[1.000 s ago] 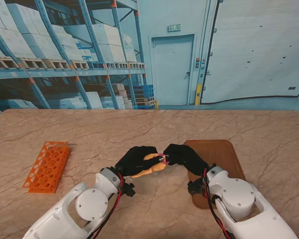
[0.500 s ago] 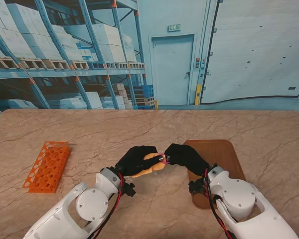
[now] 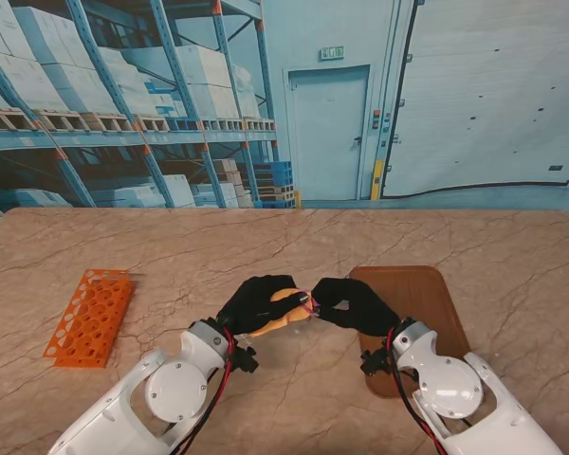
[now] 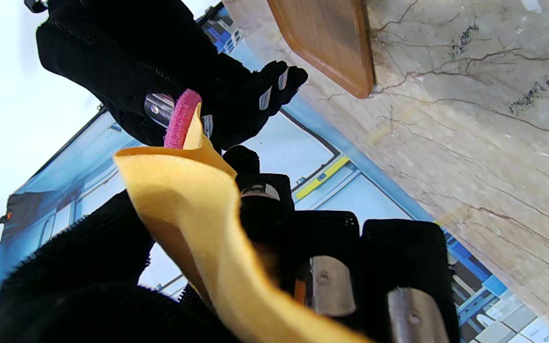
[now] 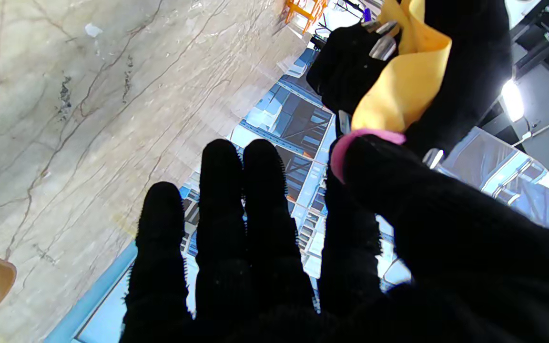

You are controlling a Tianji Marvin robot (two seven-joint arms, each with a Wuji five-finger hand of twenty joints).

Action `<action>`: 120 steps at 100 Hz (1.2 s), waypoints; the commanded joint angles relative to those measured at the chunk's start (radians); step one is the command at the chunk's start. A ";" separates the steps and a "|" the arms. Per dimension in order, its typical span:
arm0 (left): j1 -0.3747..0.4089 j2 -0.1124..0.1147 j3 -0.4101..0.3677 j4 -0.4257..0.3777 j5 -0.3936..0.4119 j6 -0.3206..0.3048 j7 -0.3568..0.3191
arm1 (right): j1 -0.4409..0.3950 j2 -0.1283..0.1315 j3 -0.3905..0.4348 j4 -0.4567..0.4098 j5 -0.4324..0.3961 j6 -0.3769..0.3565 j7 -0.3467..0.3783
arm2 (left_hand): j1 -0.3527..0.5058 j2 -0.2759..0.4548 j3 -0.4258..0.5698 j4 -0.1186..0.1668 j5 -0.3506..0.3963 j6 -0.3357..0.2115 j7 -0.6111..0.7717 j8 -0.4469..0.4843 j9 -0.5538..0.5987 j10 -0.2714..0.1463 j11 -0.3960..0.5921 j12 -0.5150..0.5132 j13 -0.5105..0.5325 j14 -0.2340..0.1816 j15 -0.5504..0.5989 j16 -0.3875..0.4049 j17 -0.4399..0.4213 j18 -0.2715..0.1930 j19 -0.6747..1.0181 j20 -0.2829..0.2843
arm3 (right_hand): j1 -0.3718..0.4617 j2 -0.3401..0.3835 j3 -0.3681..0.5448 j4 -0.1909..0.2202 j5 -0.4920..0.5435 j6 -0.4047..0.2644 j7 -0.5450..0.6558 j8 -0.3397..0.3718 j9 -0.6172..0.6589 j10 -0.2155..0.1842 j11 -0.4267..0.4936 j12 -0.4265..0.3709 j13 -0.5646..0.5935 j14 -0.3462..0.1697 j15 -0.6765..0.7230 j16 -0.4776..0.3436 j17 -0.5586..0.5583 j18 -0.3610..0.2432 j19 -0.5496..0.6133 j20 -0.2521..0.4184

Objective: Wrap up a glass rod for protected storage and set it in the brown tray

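While the left hand grips a soft yellow cloth bundle just left of the brown tray, the rod itself stays hidden. The right hand pinches a fuzzy pink band at the bundle's end — other fingers loose.

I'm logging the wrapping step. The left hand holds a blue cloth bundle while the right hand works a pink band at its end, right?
Not quite: the cloth bundle is yellow, not blue, as the left wrist view shows. The left hand holds it while the right hand works the pink band at its end.
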 commanded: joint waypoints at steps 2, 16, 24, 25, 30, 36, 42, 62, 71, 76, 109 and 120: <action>0.007 -0.008 -0.003 -0.007 -0.001 0.004 0.010 | -0.013 0.003 -0.003 -0.004 -0.026 -0.021 -0.005 | 0.016 -0.006 0.016 0.032 -0.019 0.011 0.029 0.021 0.065 -0.086 0.097 0.009 0.010 -0.017 0.119 -0.004 0.017 -0.060 0.253 0.013 | 0.091 0.035 0.021 -0.016 0.018 -0.118 0.058 0.039 0.025 0.027 0.028 0.018 0.031 -0.021 0.031 0.017 0.009 0.000 0.001 0.018; 0.009 -0.012 -0.006 -0.008 0.000 0.011 0.026 | -0.021 0.001 -0.003 -0.003 -0.081 -0.060 -0.043 | 0.023 -0.003 0.009 0.030 -0.024 0.011 0.027 0.021 0.064 -0.088 0.096 0.011 0.010 -0.017 0.117 -0.004 0.018 -0.061 0.253 0.010 | 0.093 0.032 0.020 -0.018 0.021 -0.119 0.055 0.038 0.025 0.029 0.031 0.017 0.032 -0.021 0.039 0.020 0.010 0.001 0.004 0.017; 0.011 -0.010 -0.010 -0.011 -0.004 0.015 0.021 | -0.025 -0.003 -0.002 0.001 -0.128 -0.091 -0.084 | 0.031 -0.024 0.009 0.031 -0.017 0.017 0.030 0.021 0.065 -0.084 0.096 0.012 0.010 -0.017 0.116 -0.004 0.017 -0.059 0.253 0.008 | 0.094 0.036 0.012 -0.028 0.022 -0.126 0.052 0.036 0.028 0.029 0.035 0.014 0.035 -0.022 0.047 0.024 0.015 0.000 0.011 0.018; 0.011 -0.009 -0.011 -0.011 -0.005 0.015 0.017 | -0.025 -0.003 -0.002 0.002 -0.134 -0.095 -0.089 | 0.032 -0.031 0.011 0.033 -0.015 0.017 0.031 0.022 0.065 -0.084 0.096 0.012 0.010 -0.017 0.116 -0.004 0.017 -0.059 0.253 0.008 | 0.095 0.037 0.011 -0.030 0.022 -0.128 0.052 0.037 0.028 0.028 0.036 0.013 0.035 -0.023 0.049 0.024 0.016 0.000 0.013 0.018; 0.010 -0.006 -0.013 -0.010 0.002 0.010 0.007 | -0.028 -0.005 0.001 0.005 -0.168 -0.115 -0.114 | 0.022 -0.055 0.041 0.034 -0.016 0.015 0.041 0.023 0.068 -0.090 0.095 0.013 0.010 -0.017 0.116 -0.004 0.018 -0.063 0.253 0.009 | 0.097 0.041 0.006 -0.038 0.020 -0.134 0.052 0.037 0.028 0.026 0.041 0.012 0.038 -0.023 0.055 0.026 0.019 -0.001 0.018 0.018; 0.009 -0.006 -0.014 -0.007 0.012 0.007 0.011 | -0.032 -0.006 0.006 0.007 -0.202 -0.138 -0.136 | 0.017 -0.060 0.049 0.034 -0.015 0.012 0.046 0.026 0.070 -0.097 0.094 0.013 0.010 -0.019 0.112 -0.005 0.019 -0.069 0.253 0.008 | 0.095 0.042 0.002 -0.044 0.021 -0.142 0.052 0.038 0.031 0.024 0.046 0.010 0.040 -0.025 0.060 0.027 0.020 -0.001 0.023 0.018; 0.010 -0.008 -0.013 -0.008 0.010 0.012 0.018 | -0.035 -0.006 0.010 0.008 -0.230 -0.161 -0.153 | 0.015 -0.065 0.053 0.035 -0.014 0.013 0.048 0.026 0.071 -0.096 0.095 0.014 0.010 -0.021 0.111 -0.005 0.018 -0.070 0.253 0.007 | 0.096 0.041 0.001 -0.047 0.023 -0.149 0.051 0.037 0.034 0.023 0.049 0.009 0.043 -0.025 0.063 0.028 0.019 0.000 0.026 0.017; 0.014 -0.020 -0.011 -0.011 0.006 0.036 0.057 | -0.037 -0.003 0.017 0.013 -0.339 -0.230 -0.197 | 0.010 -0.055 0.055 0.036 -0.018 0.008 0.049 0.026 0.068 -0.101 0.096 0.015 0.010 -0.021 0.111 -0.004 0.018 -0.072 0.253 0.004 | 0.093 0.035 0.001 -0.060 0.037 -0.172 0.046 0.033 0.046 0.017 0.057 -0.002 0.052 -0.027 0.068 0.027 0.017 0.018 0.030 0.007; 0.016 -0.023 -0.013 -0.013 -0.002 0.041 0.065 | -0.032 0.000 0.018 0.021 -0.398 -0.262 -0.219 | 0.013 -0.052 0.053 0.036 -0.022 0.007 0.050 0.025 0.065 -0.099 0.098 0.016 0.010 -0.021 0.111 -0.004 0.018 -0.072 0.253 0.001 | 0.092 0.033 0.002 -0.063 0.040 -0.180 0.044 0.034 0.050 0.014 0.057 -0.005 0.054 -0.030 0.067 0.025 0.018 0.018 0.030 0.003; 0.018 -0.024 -0.014 -0.014 -0.006 0.042 0.066 | -0.031 0.002 0.018 0.025 -0.426 -0.275 -0.229 | 0.013 -0.050 0.052 0.036 -0.023 0.007 0.051 0.025 0.065 -0.100 0.098 0.016 0.010 -0.022 0.110 -0.004 0.018 -0.073 0.253 0.000 | 0.089 0.031 0.002 -0.065 0.041 -0.183 0.042 0.034 0.051 0.011 0.057 -0.006 0.057 -0.034 0.066 0.024 0.018 0.018 0.030 0.001; 0.022 -0.027 -0.020 -0.015 -0.011 0.047 0.077 | -0.008 0.004 0.010 0.059 -0.621 -0.345 -0.357 | 0.023 -0.041 0.037 0.031 -0.030 0.010 0.048 0.019 0.063 -0.101 0.105 0.019 0.010 -0.025 0.107 -0.004 0.018 -0.070 0.253 -0.005 | 0.081 0.018 0.016 -0.069 0.051 -0.190 0.037 0.027 0.060 0.005 0.059 -0.015 0.063 -0.036 0.066 0.021 0.021 0.021 0.033 -0.009; 0.024 -0.027 -0.027 -0.015 -0.002 0.045 0.086 | -0.002 0.009 0.012 0.061 -0.709 -0.382 -0.412 | 0.029 -0.038 0.030 0.028 -0.032 0.011 0.047 0.017 0.062 -0.100 0.105 0.020 0.010 -0.025 0.107 -0.004 0.018 -0.068 0.253 -0.007 | 0.078 0.018 0.018 -0.074 0.053 -0.198 0.038 0.025 0.061 0.001 0.060 -0.019 0.066 -0.039 0.066 0.019 0.025 0.021 0.037 -0.011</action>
